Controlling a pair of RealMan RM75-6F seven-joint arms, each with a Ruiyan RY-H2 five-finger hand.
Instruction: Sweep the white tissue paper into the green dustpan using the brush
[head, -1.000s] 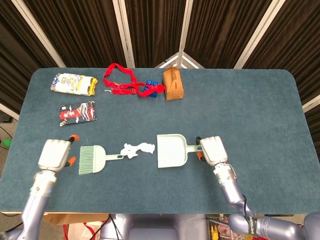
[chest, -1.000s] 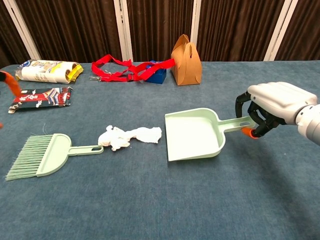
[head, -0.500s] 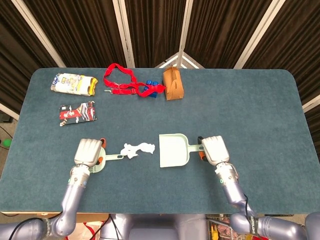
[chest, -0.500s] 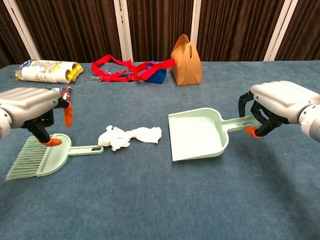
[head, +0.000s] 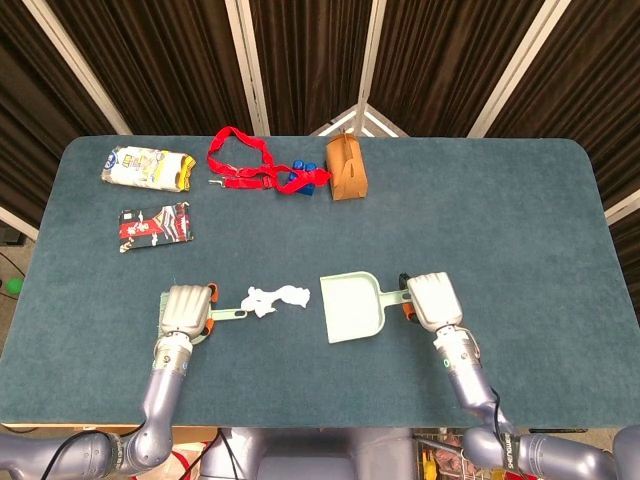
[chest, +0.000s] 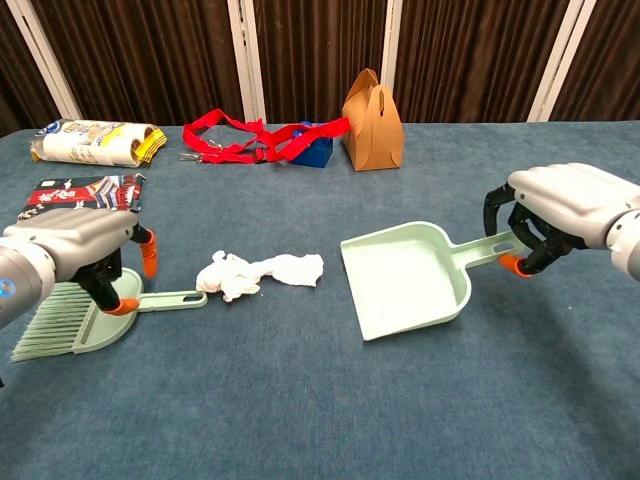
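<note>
The white tissue paper (head: 275, 298) (chest: 260, 272) lies crumpled on the blue table between the two tools. Left of it lies the pale green brush (chest: 70, 320), its handle (head: 229, 315) pointing at the tissue. My left hand (head: 185, 308) (chest: 75, 245) hovers over the brush head with fingers apart, and one orange fingertip (chest: 124, 306) touches the brush's back. Right of the tissue is the green dustpan (head: 352, 309) (chest: 405, 290), its mouth turned toward the near left. My right hand (head: 432, 300) (chest: 565, 210) grips the dustpan's handle (chest: 490, 245).
At the back of the table lie a red strap (head: 245, 160), a blue object (head: 300, 178) and a brown paper bag (head: 345, 168). Two snack packets (head: 148, 167) (head: 155, 225) lie at the far left. The table's front edge (head: 300, 425) is close behind both hands.
My left hand moved right from the table's left side and came down over the brush head. My right hand shifted the dustpan slightly right and turned it.
</note>
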